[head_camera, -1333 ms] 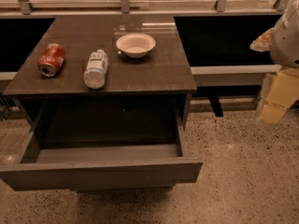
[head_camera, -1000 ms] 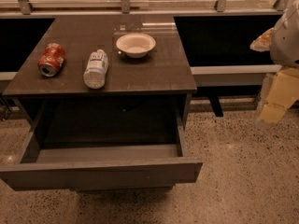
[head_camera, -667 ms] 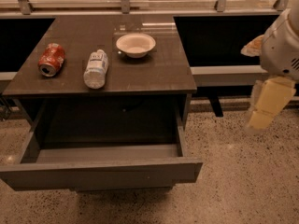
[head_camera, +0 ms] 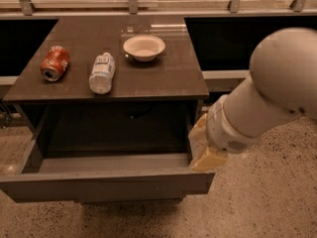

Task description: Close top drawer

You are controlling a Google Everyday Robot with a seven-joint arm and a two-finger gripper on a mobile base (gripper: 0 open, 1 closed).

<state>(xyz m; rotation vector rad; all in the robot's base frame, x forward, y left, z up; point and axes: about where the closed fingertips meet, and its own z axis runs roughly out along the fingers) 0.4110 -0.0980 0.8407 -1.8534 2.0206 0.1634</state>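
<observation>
The top drawer (head_camera: 106, 185) is pulled far out from under the dark cabinet top, toward the camera. Its wide flat front panel runs along the bottom of the view and its shallow box looks empty. My arm comes in from the right, its big white joint filling the right side. The gripper (head_camera: 204, 150) is a yellowish shape at the arm's end, right beside the drawer's right side wall, just behind the front panel's right corner.
On the cabinet top (head_camera: 168, 78) lie a red soda can (head_camera: 53, 62) on its side, a clear plastic bottle (head_camera: 102, 72) on its side and a white bowl (head_camera: 144, 47). Speckled floor lies to the right. A railing runs along the back.
The arm has swung in from the far right edge toward the left and down. The gripper now sits at the drawer's right front corner. The drawer has not moved.
</observation>
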